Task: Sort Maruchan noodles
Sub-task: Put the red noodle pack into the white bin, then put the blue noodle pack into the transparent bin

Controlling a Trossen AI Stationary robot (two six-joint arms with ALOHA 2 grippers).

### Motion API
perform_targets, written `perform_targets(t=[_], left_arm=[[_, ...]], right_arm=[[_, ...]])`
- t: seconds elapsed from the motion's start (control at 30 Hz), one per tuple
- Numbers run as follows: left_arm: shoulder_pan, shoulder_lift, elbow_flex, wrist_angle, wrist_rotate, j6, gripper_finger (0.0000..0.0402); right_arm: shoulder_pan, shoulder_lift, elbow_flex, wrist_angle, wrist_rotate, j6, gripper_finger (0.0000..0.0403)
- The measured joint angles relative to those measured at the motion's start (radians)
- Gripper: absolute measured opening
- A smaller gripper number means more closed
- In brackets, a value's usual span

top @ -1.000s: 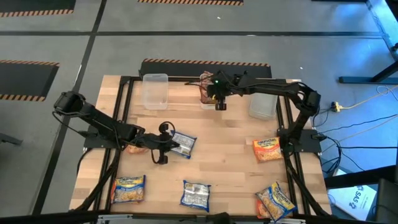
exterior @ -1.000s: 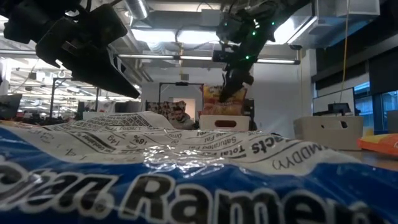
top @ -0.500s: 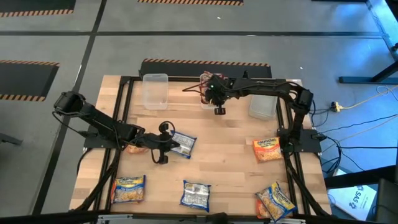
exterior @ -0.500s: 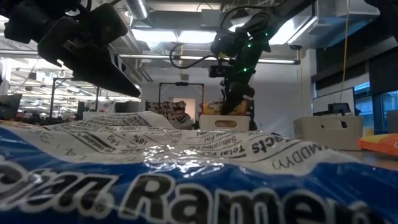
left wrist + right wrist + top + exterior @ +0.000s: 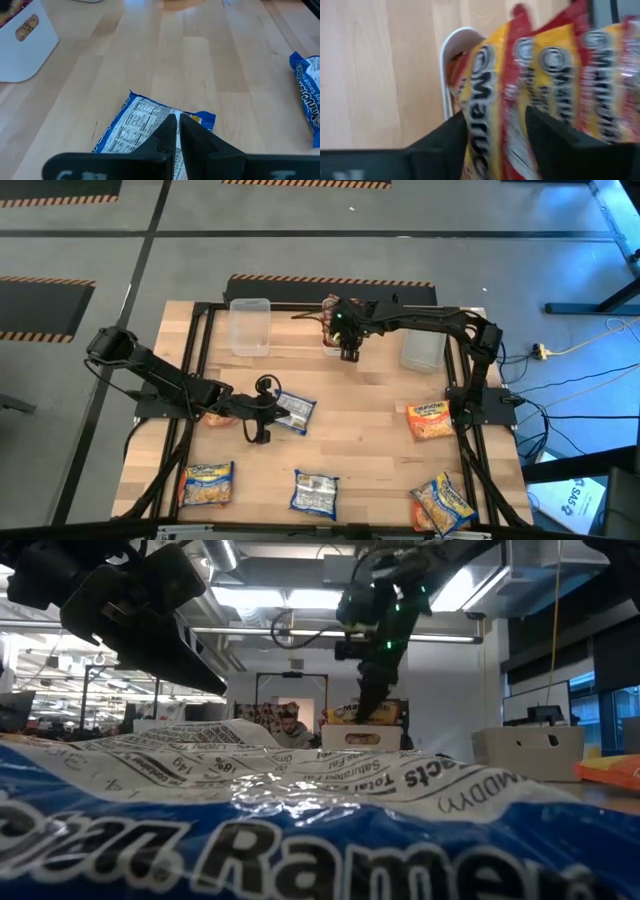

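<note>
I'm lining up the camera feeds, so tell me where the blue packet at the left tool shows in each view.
High view: blue packet, left of centre, at the left tool.
Low view: cannot tell; a blue packet fills the foreground but may be another one.
Left wrist view: bottom centre, under the shut tool.
Right wrist view: not in it.
Shared landmark: the middle bin, also in the low and right wrist views.
</note>
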Motion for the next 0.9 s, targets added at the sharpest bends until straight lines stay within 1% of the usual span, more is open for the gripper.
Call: perform_targets(t=[0.1,0.2,0.27,0.37,0.47,0.57,0.7,0.77,0.83,0.9], left_arm=[[0.000,0.000,0.000,0.000,0.001,0.000,0.0016],[0.000,0.000,0.000,0.000,-0.001,0.000,0.0016],[0.000,0.000,0.000,0.002,-0.001,0.000,0.0016],[0.000,0.000,0.000,0.027,-0.001,-0.010,0.0016],[-0.002,0.000,0.000,0.034,-0.002,-0.015,0.0016],[-0.002,0.001,0.000,0.042,-0.025,-0.029,0.0016],[-0.023,0.021,0.001,0.072,-0.144,-0.106,0.0016],[-0.045,0.036,0.002,0.092,-0.144,-0.132,0.0016],[-0.071,0.063,0.002,0.105,-0.140,-0.176,0.0016],[-0.098,0.088,0.002,0.107,-0.139,-0.231,0.0016]], right_arm=[[0.019,-0.021,0.103,-0.171,-0.023,0.042,0.0217],[0.065,-0.082,0.161,-0.251,-0.044,0.096,0.0229],[0.108,-0.136,0.153,-0.277,-0.052,0.144,0.0231],[0.206,-0.225,0.073,-0.216,-0.043,0.229,0.0232],[0.335,-0.302,-0.073,-0.057,-0.018,0.318,0.0232],[0.470,-0.345,-0.261,0.187,0.009,0.390,0.0232],[0.634,-0.338,-0.489,0.591,0.099,0.534,0.0232],[0.706,-0.310,-0.552,0.783,0.128,0.623,0.0232],[0.772,-0.291,-0.578,0.899,0.154,0.663,0.0232],[0.832,-0.271,-0.577,0.977,0.193,0.669,0.0232]])
